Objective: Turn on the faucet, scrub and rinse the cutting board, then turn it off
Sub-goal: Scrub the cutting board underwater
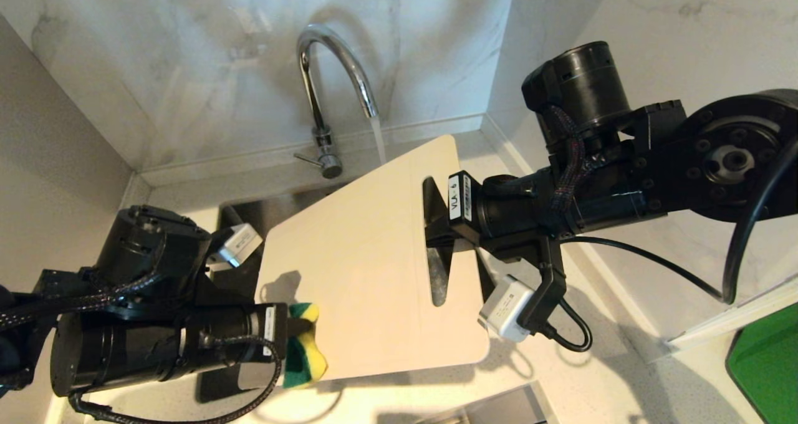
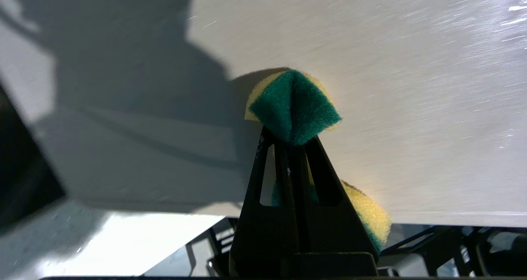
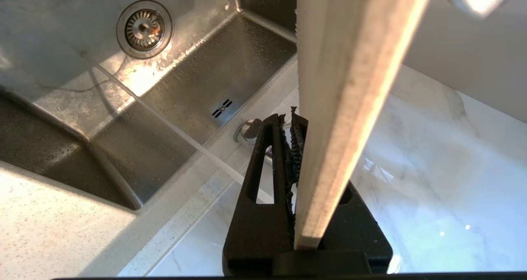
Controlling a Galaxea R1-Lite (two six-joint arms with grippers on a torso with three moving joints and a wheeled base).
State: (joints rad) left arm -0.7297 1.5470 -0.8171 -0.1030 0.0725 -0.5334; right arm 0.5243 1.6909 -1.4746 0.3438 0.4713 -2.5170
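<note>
Clamping the handle end of the cutting board [image 1: 368,255], the right gripper [image 1: 446,224] is reaching in from the counter's right side, its jaws closed on the strip of plastic beside the elongated cutout. In the right wrist view the board's edge [image 3: 341,107] is running straight up between the jaws, so it is being carried clear of the counter [image 1: 623,374] and tilted above the steel sink [image 3: 123,86], presumably so that runoff is draining into the basin rather than onto the counter. The faucet [image 1: 324,93], standing at the counter's back edge, is running, and its stream is falling past the board into the sink. The left gripper [image 1: 293,343] is coming in from the counter's left side, squeezed shut on a yellow and green sponge [image 1: 305,349], which is bulging out past its fingertips. That sponge [image 2: 294,105] is pressing against the board's near corner, green scouring side outward, which suits scrubbing. Scrubbing appears to be under way, with turning the water off not yet done
</note>
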